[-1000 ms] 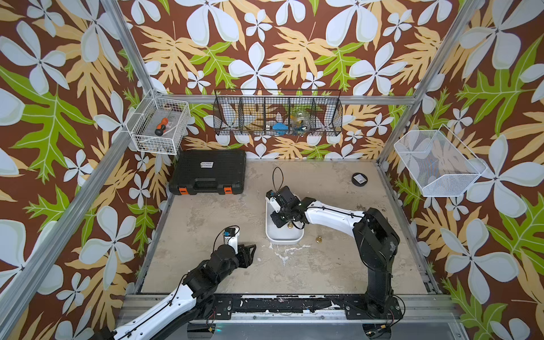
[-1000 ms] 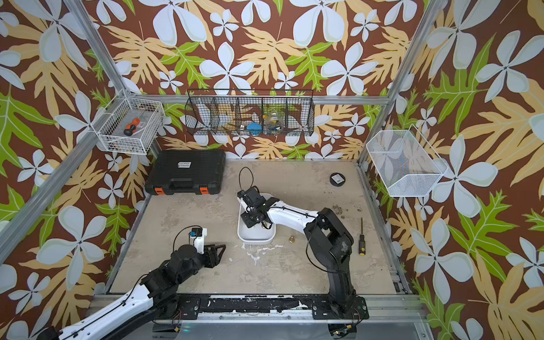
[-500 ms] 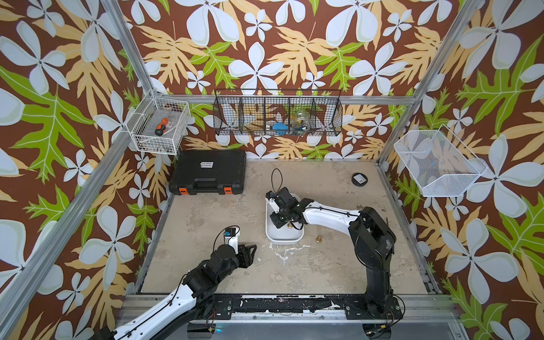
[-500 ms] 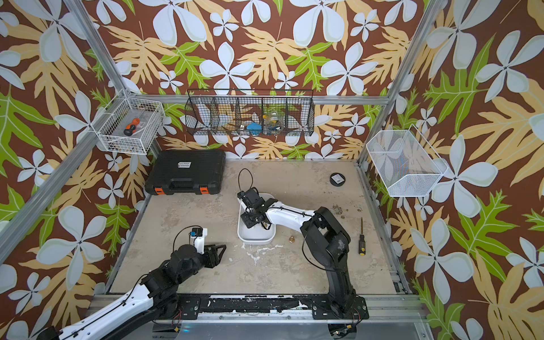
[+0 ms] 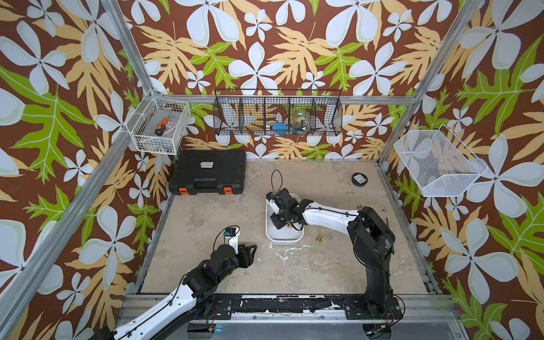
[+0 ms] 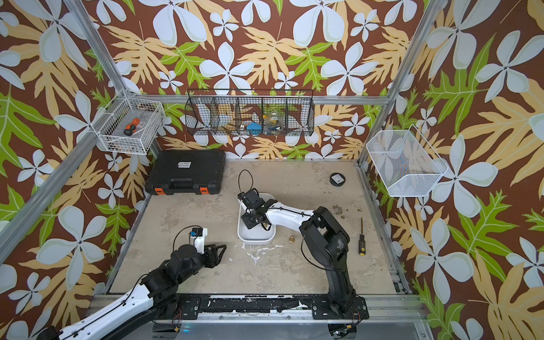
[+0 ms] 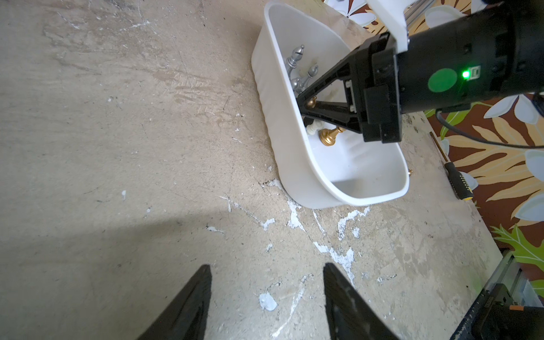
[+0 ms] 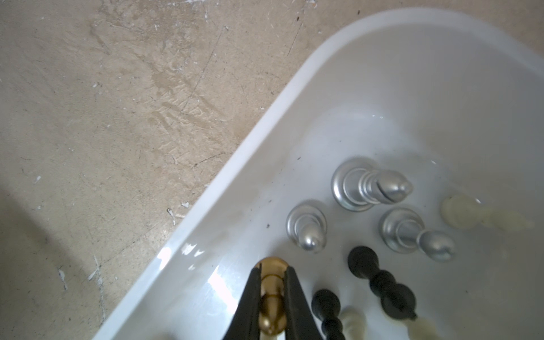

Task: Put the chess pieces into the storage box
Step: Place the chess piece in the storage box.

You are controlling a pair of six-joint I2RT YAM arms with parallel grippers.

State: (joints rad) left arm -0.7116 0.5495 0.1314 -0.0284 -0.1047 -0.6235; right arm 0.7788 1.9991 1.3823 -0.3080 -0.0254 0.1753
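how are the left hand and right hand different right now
The left hand is open and empty; the right hand is shut on a gold chess piece. The left hand hangs over the table, apart from the white box; the right hand reaches down into that box. Both are black, with two tapered fingers.

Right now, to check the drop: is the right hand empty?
No, the right hand grips a gold chess piece inside the storage box.
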